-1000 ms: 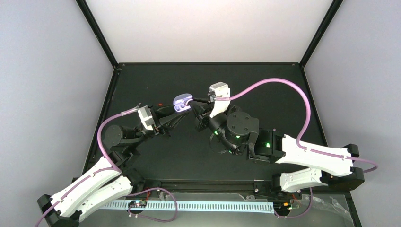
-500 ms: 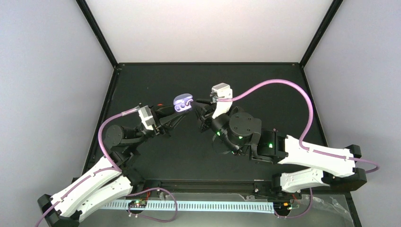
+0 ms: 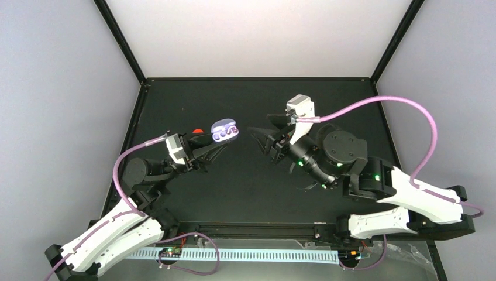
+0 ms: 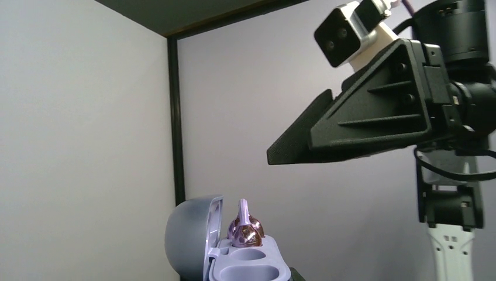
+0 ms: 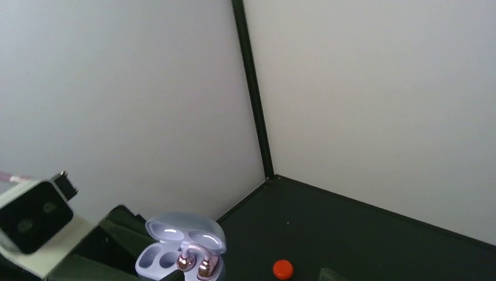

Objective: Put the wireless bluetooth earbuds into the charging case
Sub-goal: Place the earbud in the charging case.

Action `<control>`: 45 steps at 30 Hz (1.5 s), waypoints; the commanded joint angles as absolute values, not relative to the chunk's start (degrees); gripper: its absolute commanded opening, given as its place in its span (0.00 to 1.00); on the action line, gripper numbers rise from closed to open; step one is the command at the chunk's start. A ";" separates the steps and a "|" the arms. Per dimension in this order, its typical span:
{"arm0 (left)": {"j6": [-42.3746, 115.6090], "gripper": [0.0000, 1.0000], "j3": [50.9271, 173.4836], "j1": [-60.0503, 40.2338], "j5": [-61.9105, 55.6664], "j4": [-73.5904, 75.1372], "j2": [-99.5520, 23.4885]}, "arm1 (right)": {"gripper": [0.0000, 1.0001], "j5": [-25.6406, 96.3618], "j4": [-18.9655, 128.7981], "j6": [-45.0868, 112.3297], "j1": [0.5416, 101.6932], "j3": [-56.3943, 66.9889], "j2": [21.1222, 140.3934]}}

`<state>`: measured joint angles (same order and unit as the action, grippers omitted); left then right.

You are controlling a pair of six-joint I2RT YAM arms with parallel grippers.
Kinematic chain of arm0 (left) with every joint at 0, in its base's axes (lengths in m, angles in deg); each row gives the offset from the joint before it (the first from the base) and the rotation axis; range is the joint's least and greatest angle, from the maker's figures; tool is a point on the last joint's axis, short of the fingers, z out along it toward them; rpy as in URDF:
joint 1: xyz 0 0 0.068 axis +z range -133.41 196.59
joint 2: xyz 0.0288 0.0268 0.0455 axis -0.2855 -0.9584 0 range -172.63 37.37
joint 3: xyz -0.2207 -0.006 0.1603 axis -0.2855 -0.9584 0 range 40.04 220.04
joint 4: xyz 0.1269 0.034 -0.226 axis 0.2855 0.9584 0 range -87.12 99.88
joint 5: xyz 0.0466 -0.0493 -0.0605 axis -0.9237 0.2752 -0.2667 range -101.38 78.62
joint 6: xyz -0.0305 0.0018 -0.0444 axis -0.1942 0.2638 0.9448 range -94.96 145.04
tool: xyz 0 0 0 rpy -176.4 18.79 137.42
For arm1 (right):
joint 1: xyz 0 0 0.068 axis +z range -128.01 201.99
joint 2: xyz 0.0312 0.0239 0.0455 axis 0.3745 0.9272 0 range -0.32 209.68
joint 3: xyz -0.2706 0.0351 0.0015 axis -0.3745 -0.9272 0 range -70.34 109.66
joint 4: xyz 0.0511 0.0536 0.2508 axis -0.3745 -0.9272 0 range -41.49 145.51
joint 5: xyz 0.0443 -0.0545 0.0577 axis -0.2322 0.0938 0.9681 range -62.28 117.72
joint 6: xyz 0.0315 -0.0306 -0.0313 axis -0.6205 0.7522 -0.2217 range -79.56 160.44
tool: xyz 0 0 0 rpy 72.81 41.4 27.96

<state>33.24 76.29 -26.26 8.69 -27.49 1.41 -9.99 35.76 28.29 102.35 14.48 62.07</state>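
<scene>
**Item: purple earbud (image 5: 196, 264).** Just one, very small, two rose-metallic bulbs joined by a thin curved purple hook. It sat in the tray of the charging case, at the tip of the left gripper. Whether it was fully seated could not be told.
- Handling, as judged: very light, rigid and glossy, so likely to slip or flick away under a hard squeeze. The hook looked like the weak part. A bulb would be the better place to pinch, lightly, or to press from above.

**Item: charging case (image 3: 226, 130).** Pebble-shaped, lavender, smooth moulded plastic with rounded wells.
- The lid (image 4: 190, 237) stood hinged open on the side away from the right gripper.
- Handling, as judged: light, hard and slick. It is best held by its lower shell, with the tray kept level.

**Left gripper (image 3: 217, 139).** Pressed together on the lower shell of the case, holding it off the desk (image 3: 245, 99).

**Right gripper (image 3: 261, 139).** Black wedge-shaped fingers, spread and carrying nothing. It faced the case across a clear gap.

**Red-orange item (image 3: 198, 131).** Small, round and glossy, lying on the desk just beside the left gripper. It was too small to identify further.

**Surroundings.** The desk was matt black, and the enclosure walls (image 3: 257, 35) were plain and pale, framed in black.
</scene>
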 commanded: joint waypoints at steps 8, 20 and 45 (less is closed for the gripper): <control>41.58 0.02 76.86 -26.57 26.18 -27.75 2.74 | 0.84 1.43 19.67 29.75 100.76 16.71 59.25; 42.26 0.01 76.76 -26.56 29.67 -25.98 2.89 | 0.85 3.40 21.85 29.72 100.78 15.63 60.15; 40.26 0.02 75.03 -26.57 27.55 -22.81 5.11 | 0.86 -7.19 19.47 27.24 95.77 13.55 54.61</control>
<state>41.48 76.09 -26.26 28.49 -24.50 3.22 -0.57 21.56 29.58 100.51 14.68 59.31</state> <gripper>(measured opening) 0.245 0.860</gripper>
